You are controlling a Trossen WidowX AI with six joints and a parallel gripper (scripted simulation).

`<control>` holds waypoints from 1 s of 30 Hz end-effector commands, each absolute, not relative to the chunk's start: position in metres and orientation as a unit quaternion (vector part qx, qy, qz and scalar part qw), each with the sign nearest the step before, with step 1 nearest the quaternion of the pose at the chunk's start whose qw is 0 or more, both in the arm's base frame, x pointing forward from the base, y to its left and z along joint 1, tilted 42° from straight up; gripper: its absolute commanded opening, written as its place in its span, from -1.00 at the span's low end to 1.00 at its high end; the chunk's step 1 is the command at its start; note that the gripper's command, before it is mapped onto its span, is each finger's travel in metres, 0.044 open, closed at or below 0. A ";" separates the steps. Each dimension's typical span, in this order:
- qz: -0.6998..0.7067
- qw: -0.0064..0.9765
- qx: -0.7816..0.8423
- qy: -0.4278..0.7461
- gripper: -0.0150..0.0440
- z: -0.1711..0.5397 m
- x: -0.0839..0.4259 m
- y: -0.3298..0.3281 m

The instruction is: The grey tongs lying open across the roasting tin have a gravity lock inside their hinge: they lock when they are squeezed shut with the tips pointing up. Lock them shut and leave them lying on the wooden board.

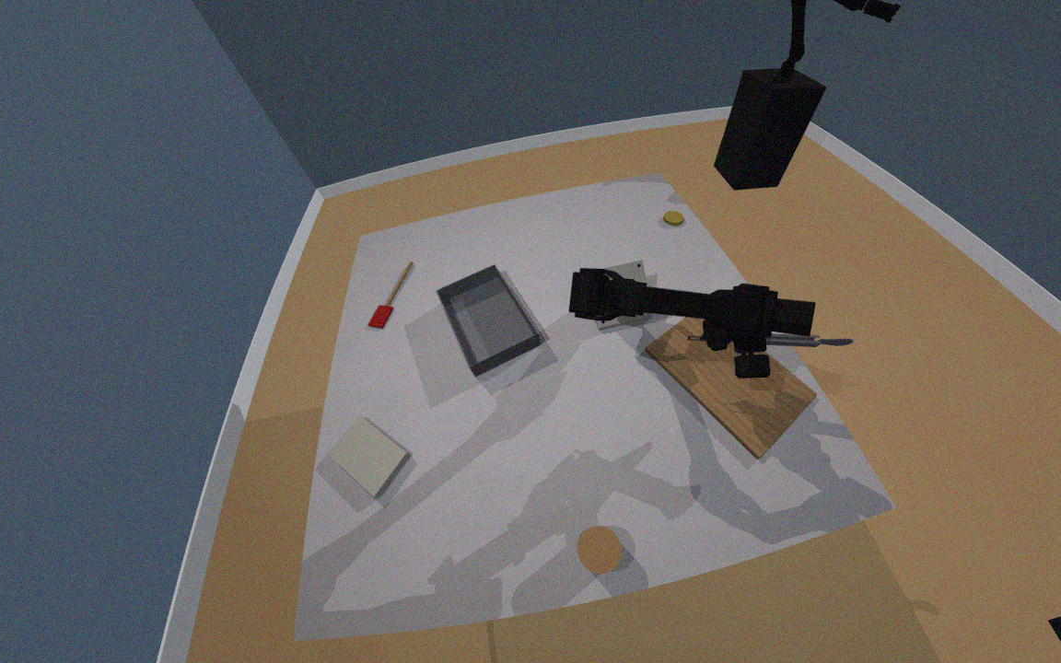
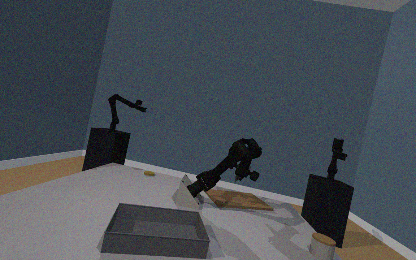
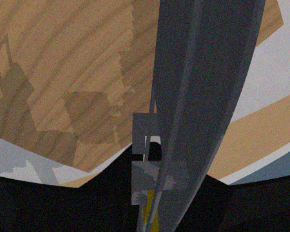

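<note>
My gripper (image 2: 239, 176) (image 3: 144, 149) is shut on the grey tongs (image 1: 835, 341) (image 3: 206, 64), above the wooden board (image 1: 757, 435) (image 2: 245, 205) (image 3: 55, 64). In the top view the tongs stick out on both sides of the gripper, a thin loop end to the left and a broad end past the board's right edge. In the wrist view the tongs' arms lie close together; the lock inside the hinge cannot be seen. The dark grey roasting tin (image 1: 511, 357) (image 2: 154, 246) stands apart from the board, with nothing across it.
A red spatula (image 1: 380, 316), a pale square block (image 1: 369, 455), a round pot with a wooden lid (image 1: 599, 550) (image 2: 323, 239) and a yellow disc (image 1: 672, 218) (image 2: 149, 173) are on the table. Black pedestals (image 1: 769, 132) (image 2: 106, 148) with other arms stand beyond it.
</note>
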State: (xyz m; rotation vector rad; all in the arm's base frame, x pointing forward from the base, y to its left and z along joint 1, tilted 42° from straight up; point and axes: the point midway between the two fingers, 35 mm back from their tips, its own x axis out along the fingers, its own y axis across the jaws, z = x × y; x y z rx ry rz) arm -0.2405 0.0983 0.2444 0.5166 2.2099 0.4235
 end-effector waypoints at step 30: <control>0.302 0.091 0.169 0.934 -1.00 0.265 -0.218 0.075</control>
